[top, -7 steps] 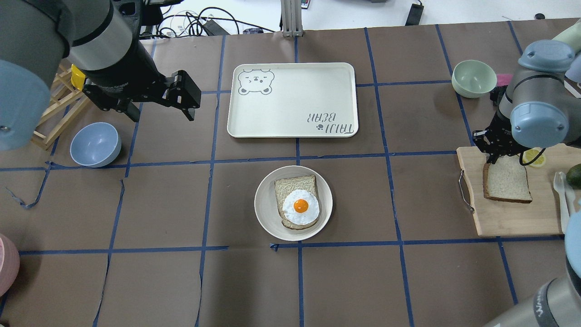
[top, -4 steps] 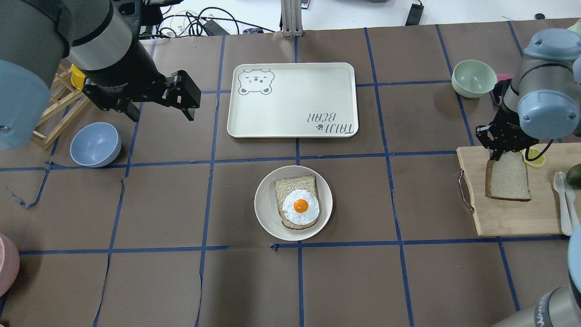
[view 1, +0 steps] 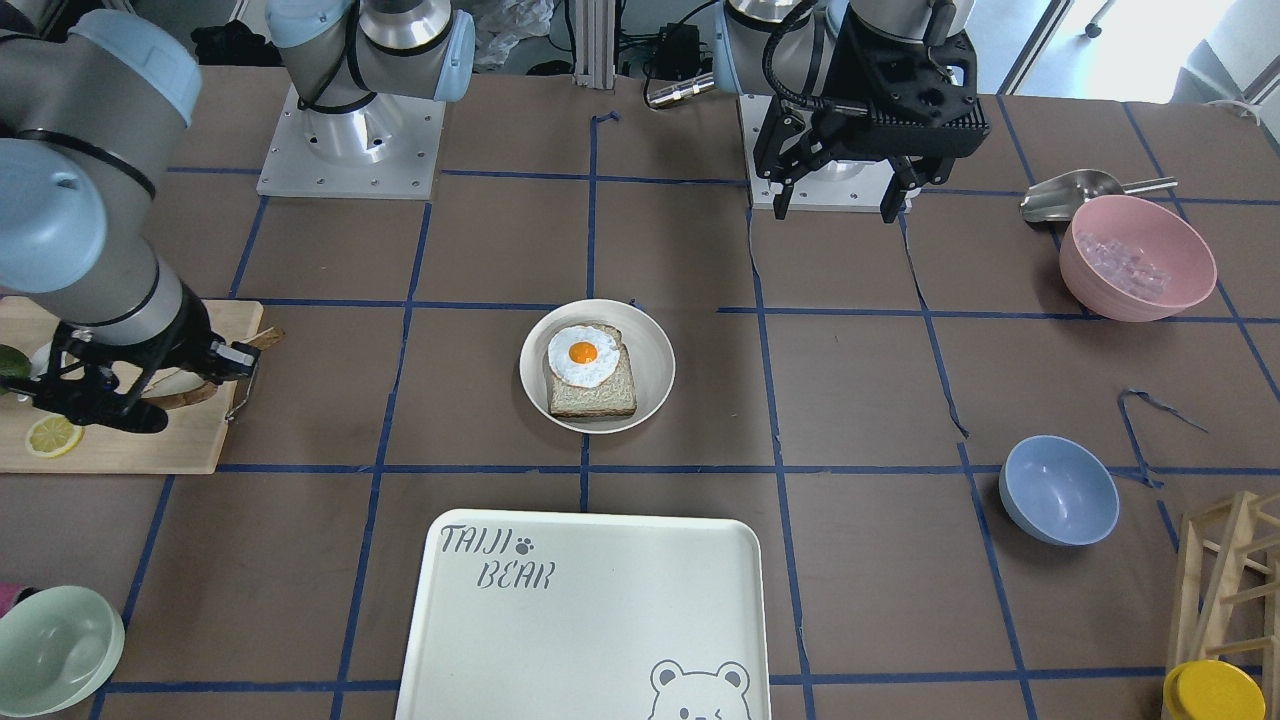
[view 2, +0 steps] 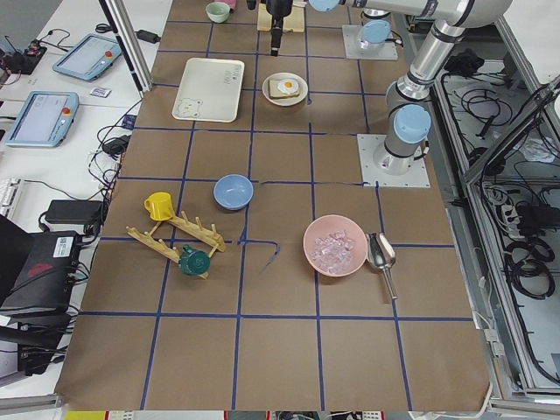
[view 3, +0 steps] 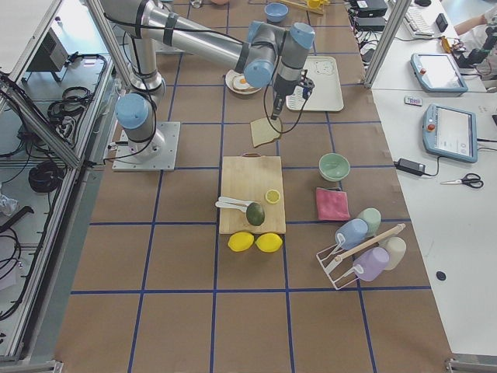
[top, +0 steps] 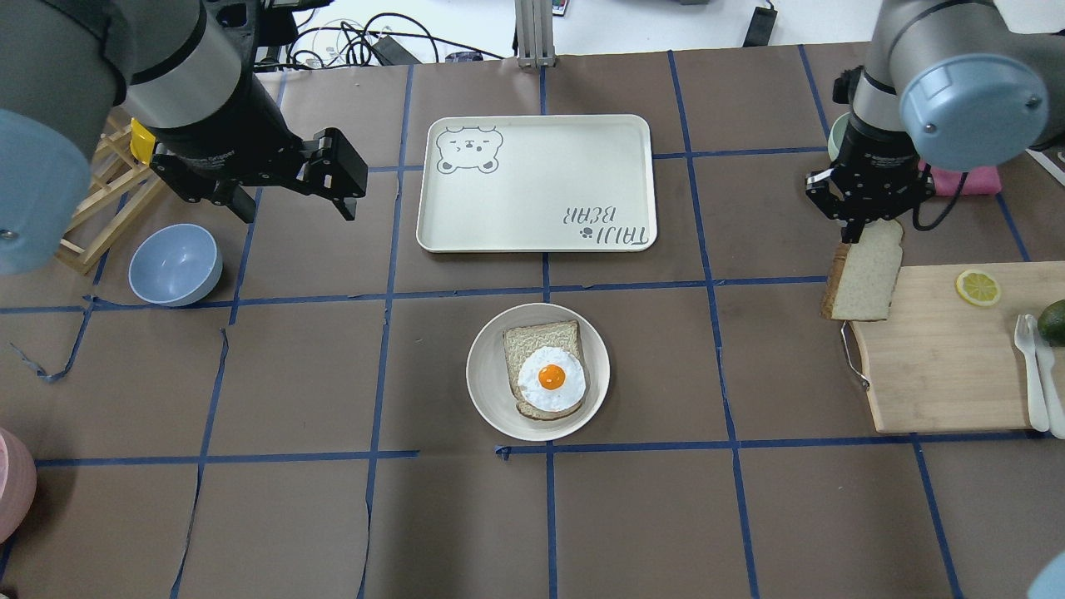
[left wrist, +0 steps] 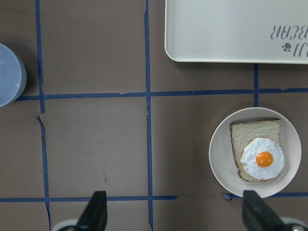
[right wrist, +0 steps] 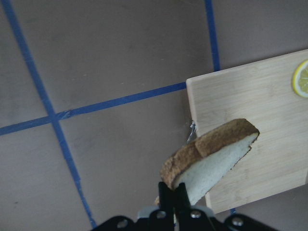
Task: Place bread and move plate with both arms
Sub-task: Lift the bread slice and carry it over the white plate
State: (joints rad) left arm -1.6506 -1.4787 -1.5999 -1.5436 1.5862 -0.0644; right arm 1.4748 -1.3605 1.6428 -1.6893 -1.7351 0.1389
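Note:
My right gripper (top: pixel 865 226) is shut on the rounded end of the bread (top: pixel 865 279). The pale slice hangs in the air over the far left corner of the wooden cutting board (top: pixel 940 366). The right wrist view shows the bread (right wrist: pixel 211 154) pinched between the fingers, above the board's edge. The cream plate (top: pixel 482 366) sits at the table's middle and holds a darker slice with a fried egg (top: pixel 549 374). My left gripper (top: pixel 295 208) is open and empty, hovering above the table far left of the plate (left wrist: pixel 219 154).
The white TAIJI BEAR tray (top: pixel 537 183) lies behind the plate. A blue bowl (top: pixel 175 264) stands at the left and a pink bowl (view 1: pixel 1135 258) near the left arm's base. A lemon slice (top: pixel 978 287), cutlery and an avocado lie on the board.
My right gripper has lifted the bread off the cutting board and carried it up and leftwards past the board's corner. The left arm has not moved.

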